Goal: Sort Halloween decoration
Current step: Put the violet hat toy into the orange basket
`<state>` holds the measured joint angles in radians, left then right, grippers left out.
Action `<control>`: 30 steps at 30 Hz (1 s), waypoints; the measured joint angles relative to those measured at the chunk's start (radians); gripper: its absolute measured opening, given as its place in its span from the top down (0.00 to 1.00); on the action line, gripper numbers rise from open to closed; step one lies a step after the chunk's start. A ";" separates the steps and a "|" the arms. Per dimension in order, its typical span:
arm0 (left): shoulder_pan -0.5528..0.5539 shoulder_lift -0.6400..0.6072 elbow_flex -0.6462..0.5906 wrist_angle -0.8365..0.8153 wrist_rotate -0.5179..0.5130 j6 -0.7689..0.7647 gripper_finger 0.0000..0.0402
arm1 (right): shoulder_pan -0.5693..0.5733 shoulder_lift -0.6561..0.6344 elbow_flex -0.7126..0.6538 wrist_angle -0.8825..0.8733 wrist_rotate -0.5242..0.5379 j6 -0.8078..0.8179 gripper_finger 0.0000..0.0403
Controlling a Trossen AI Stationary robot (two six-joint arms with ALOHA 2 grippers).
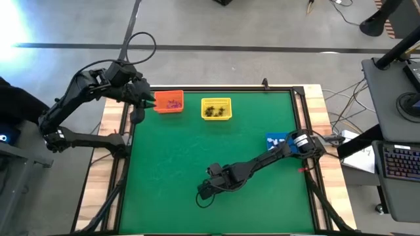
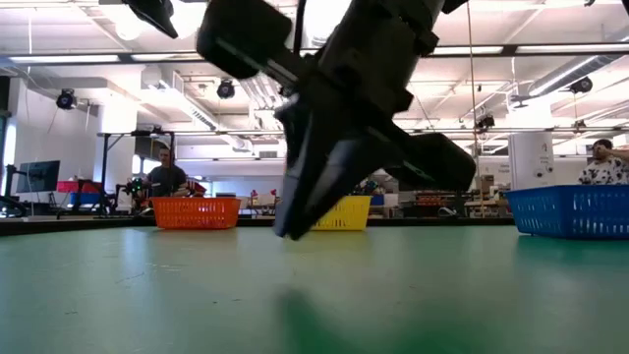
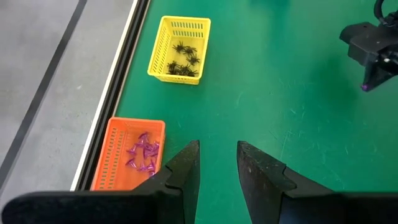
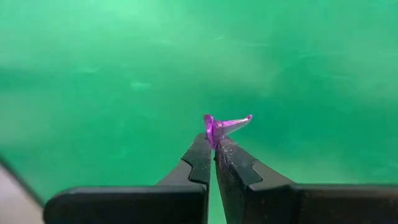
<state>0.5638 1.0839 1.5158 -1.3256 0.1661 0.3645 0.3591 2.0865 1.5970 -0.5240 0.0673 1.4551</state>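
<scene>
Purple trinket pinched by the right end effector over the green bench

A small purple trinket (image 4: 225,126) is clamped between the closed fingers of the right end effector (image 4: 214,149), low above the green bench (image 1: 197,151) near its front middle. The left end effector (image 3: 217,163) is held over the orange basket (image 3: 111,155), its fingers parted and empty. Purple trinkets (image 3: 143,154) lie in that basket, black ones (image 3: 181,59) in the yellow basket (image 3: 163,38).

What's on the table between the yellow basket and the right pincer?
Nothing: in the high view, only bare green mat lies between the yellow basket and the right pincer.
</scene>
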 joint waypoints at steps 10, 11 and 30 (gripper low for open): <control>0.000 -0.019 0.000 0.000 0.000 0.000 0.78 | -0.066 -0.002 0.003 0.150 0.016 -0.072 0.98; 0.000 -0.019 0.000 0.000 0.000 0.000 0.78 | -0.078 -0.002 0.008 0.148 0.015 -0.089 0.98; 0.000 -0.020 0.000 0.000 -0.002 0.000 0.78 | -0.361 -0.005 0.205 0.137 -0.090 -0.537 0.98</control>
<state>0.5638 1.0641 1.5158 -1.3251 0.1646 0.3645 -0.0018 2.0811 1.8018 -0.3874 -0.0228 0.9178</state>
